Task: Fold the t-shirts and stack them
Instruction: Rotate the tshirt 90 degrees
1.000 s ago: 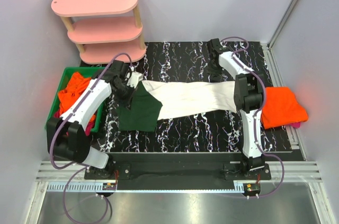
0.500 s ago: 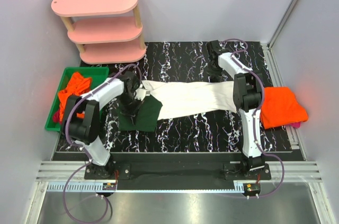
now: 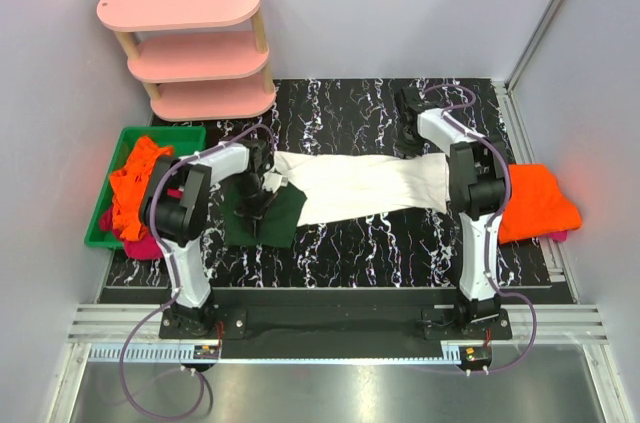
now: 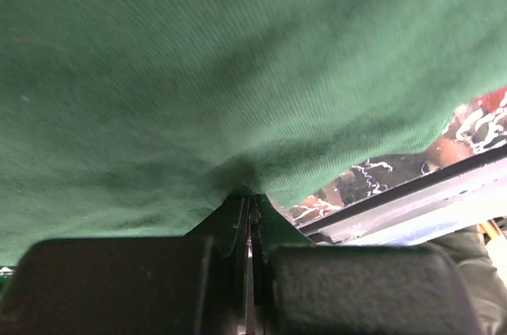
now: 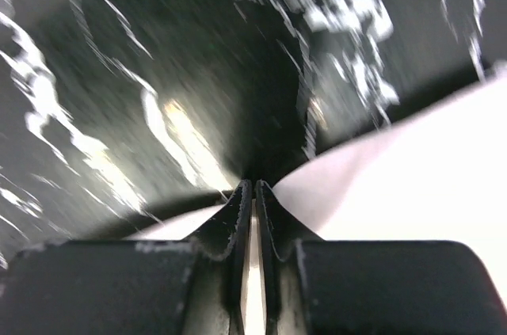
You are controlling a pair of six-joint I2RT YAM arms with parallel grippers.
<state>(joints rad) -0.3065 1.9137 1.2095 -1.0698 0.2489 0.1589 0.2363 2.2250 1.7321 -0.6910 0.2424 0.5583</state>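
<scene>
Sleeve [image 3: 285, 223] narrower; left claw [image 3: 262, 208] nearer

Pink three-tier shelf [image 3: 190, 43] beside black marbled tabletop [image 3: 350, 113], grey walls [image 3: 400, 3].

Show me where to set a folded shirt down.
Bare mat: the near strip in front of the white t-shirt; the far strip behind it, right of the pink shelf. Crowded: the middle, green bin left, orange t-shirt right.

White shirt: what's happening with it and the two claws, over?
Left gripper shut on green sleeve. Right gripper pinching shirt's white end. Shirt stretched flat across table. Nothing else on it.
</scene>
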